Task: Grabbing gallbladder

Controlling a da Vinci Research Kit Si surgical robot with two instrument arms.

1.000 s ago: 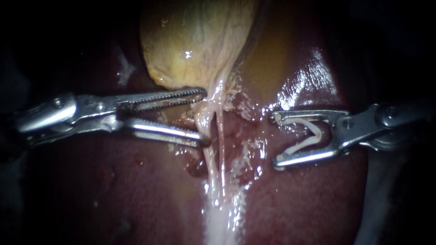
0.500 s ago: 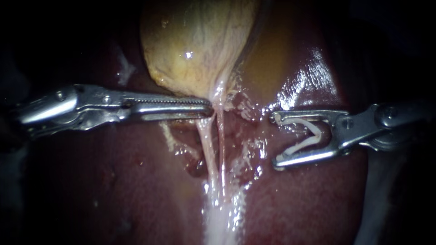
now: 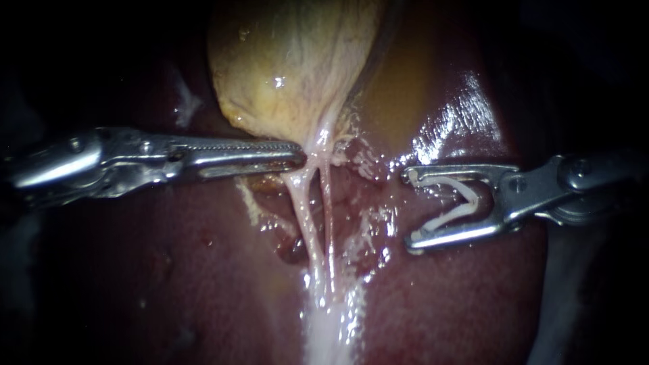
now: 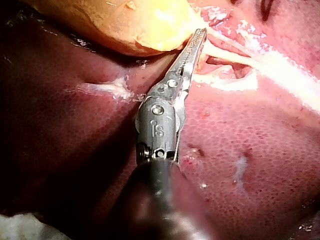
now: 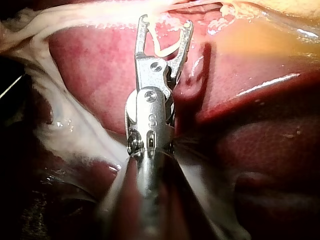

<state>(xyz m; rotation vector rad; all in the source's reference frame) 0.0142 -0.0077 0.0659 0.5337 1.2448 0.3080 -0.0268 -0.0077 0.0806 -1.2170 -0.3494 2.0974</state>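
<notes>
At gallbladder [image 3: 291, 74] edge, left instrument [image 3: 301, 157] apparently clamps it; right instrument [image 3: 410, 209], apart, holds clip [image 3: 453, 214].

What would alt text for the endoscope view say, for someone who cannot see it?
The left instrument has its jaws shut on the narrow lower end of the yellowish gallbladder, where pale tubes run down over the dark red liver. The right instrument, beside them, holds a white clip in its jaws.

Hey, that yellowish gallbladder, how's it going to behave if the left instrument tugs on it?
Likely floppy: the gallbladder looks slack and wrinkled, tapering to thin strands. Probably slippery, since wet glints show on it. It may tear where my left instrument pinches its narrow end.
</notes>
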